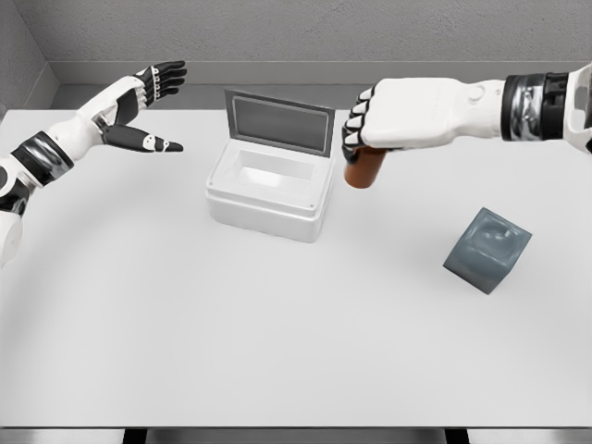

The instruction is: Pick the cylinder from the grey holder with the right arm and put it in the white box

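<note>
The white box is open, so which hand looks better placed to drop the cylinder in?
The right hand: it already grips the brown cylinder just beside the white box. The left hand hangs open, farther from it.

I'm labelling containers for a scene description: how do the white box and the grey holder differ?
The white box is white and turned slightly on the table; the grey holder is dark grey and sits turned at an angle. The white box has a hinged lid standing open behind it; the grey holder shows no lid. The white box is clearly larger than the grey holder. Both rest on the white table with nothing seen inside; the cylinder is in the right hand.
</note>
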You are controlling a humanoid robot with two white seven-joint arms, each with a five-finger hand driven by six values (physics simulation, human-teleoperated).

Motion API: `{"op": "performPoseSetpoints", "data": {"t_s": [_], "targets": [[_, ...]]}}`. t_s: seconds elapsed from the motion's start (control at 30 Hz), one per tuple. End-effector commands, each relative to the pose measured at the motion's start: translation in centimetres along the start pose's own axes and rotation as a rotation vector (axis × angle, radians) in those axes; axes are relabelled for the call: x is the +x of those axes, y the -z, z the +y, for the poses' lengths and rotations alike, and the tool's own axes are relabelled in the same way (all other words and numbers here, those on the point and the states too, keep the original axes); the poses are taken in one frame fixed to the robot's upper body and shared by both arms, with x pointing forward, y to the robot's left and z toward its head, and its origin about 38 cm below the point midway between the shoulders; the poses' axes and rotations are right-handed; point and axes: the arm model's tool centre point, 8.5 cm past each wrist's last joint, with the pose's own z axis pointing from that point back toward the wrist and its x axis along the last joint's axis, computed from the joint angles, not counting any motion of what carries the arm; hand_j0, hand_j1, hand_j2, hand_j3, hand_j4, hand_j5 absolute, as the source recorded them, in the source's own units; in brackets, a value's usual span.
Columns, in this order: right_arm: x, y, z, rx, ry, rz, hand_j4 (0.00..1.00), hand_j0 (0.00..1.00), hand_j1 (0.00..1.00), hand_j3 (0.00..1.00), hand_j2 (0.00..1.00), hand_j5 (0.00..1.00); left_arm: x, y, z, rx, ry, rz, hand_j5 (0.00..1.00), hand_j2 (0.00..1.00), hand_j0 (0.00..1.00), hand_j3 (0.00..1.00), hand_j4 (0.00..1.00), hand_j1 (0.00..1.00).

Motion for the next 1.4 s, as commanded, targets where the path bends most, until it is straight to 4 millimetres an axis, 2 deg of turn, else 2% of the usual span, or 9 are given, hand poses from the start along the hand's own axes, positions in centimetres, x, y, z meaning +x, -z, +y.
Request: {"op": "performPoseSetpoints", "data": {"t_s": [0.0, 0.27, 0.33, 0.7, 1.2, 1.3, 1.37], "targets": [[-0.3, 0.4, 0.1, -0.007, 0.015, 0.001, 0.54, 0.54, 0.54, 0.54, 0.54, 0.54, 0.0, -0.1, 0.1, 0.004, -0.005, -0.003, 1.0, 1.0, 1.0, 1.0, 1.0, 1.0], [-0.9, 2.3, -0.2, -0.032, 0.046, -0.008, 0.54, 0.54, 0.54, 0.54, 0.54, 0.54, 0.0, 0.1, -0.1, 0.001, -0.007, -0.004, 1.0, 1.0, 1.0, 1.0, 1.0, 1.0], [-1.8, 3.3, -0.1, -0.033, 0.064, 0.005, 0.54, 0.54, 0.54, 0.54, 0.54, 0.54, 0.0, 0.1, -0.1, 0.001, -0.007, -0.004, 1.0, 1.0, 1.0, 1.0, 1.0, 1.0], [-2.6, 6.4, -0.2, -0.042, 0.097, 0.004, 0.54, 0.54, 0.54, 0.54, 0.54, 0.54, -0.2, 0.1, 0.1, 0.006, -0.011, 0.004, 1.0, 1.0, 1.0, 1.0, 1.0, 1.0], [-2.9, 8.9, 0.1, -0.034, 0.125, 0.004, 0.54, 0.54, 0.54, 0.54, 0.54, 0.54, -0.8, 0.6, 0.8, 0.034, -0.029, 0.029, 1.0, 1.0, 1.0, 1.0, 1.0, 1.0], [-3.0, 9.0, 0.4, -0.028, 0.128, 0.005, 0.55, 0.55, 0.55, 0.55, 0.55, 0.55, -0.8, 0.7, 0.8, 0.037, -0.035, 0.03, 1.0, 1.0, 1.0, 1.0, 1.0, 1.0], [-2.9, 9.1, 0.6, -0.018, 0.123, 0.007, 0.64, 0.64, 0.64, 0.64, 0.64, 0.64, -0.8, 1.3, 1.1, 0.041, -0.071, 0.067, 1.0, 1.0, 1.0, 1.0, 1.0, 1.0]]}}
